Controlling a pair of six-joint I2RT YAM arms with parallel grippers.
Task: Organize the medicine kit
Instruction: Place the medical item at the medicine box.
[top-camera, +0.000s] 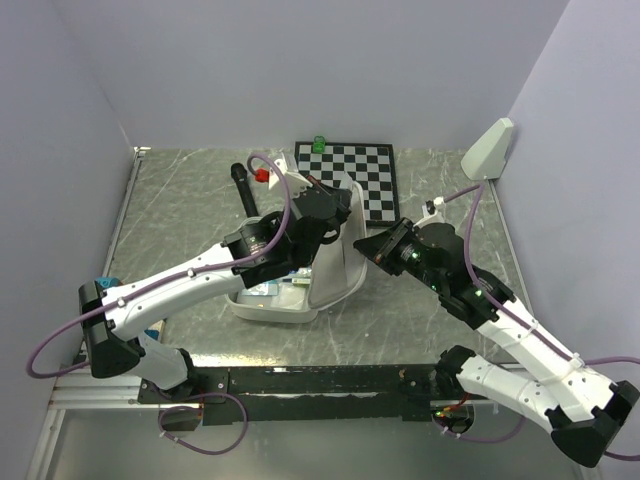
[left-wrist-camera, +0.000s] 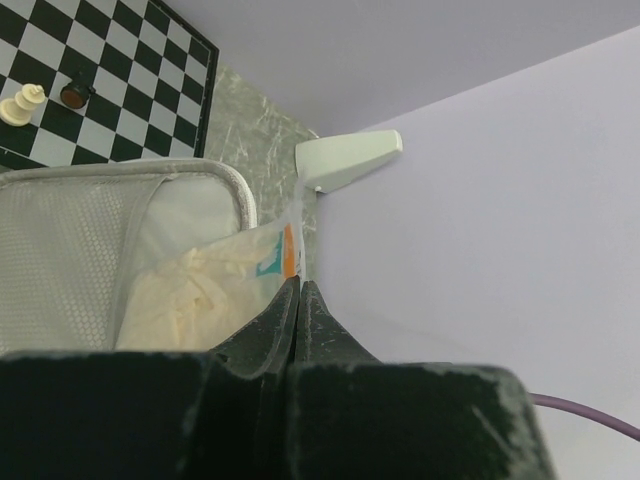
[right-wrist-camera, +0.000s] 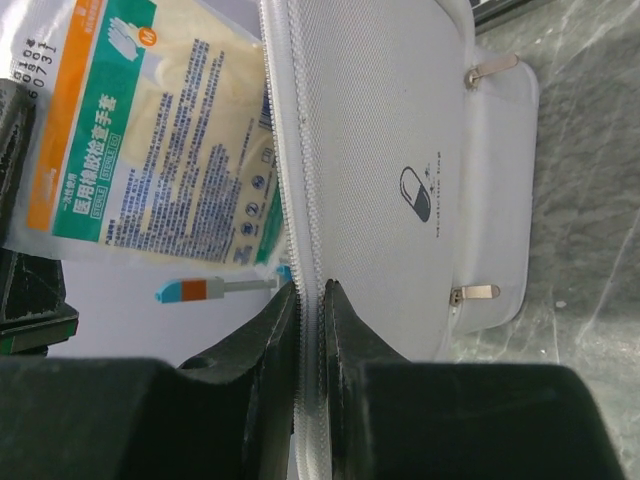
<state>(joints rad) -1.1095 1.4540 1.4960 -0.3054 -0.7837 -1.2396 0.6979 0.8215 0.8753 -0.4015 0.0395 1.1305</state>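
Note:
The medicine kit (top-camera: 300, 310) lies open mid-table, its lid (top-camera: 335, 262) standing upright. In the right wrist view the lid (right-wrist-camera: 400, 120) shows its outer face with a dark capsule logo (right-wrist-camera: 415, 195). My right gripper (right-wrist-camera: 311, 288) is shut on the lid's zipper rim (right-wrist-camera: 305, 200), and from above it (top-camera: 368, 243) sits at the lid's right edge. My left gripper (left-wrist-camera: 298, 283) is shut on the edge of a flat glove packet (left-wrist-camera: 215, 285), held beside the lid's mesh pocket (left-wrist-camera: 60, 250). That packet (right-wrist-camera: 160, 150) hangs just left of the lid.
A chessboard (top-camera: 350, 175) with a few pieces lies behind the kit, a green piece (top-camera: 319, 143) at its far edge. A black cylinder (top-camera: 243, 190) stands at the back left. A white wedge (top-camera: 488, 148) sits against the right wall.

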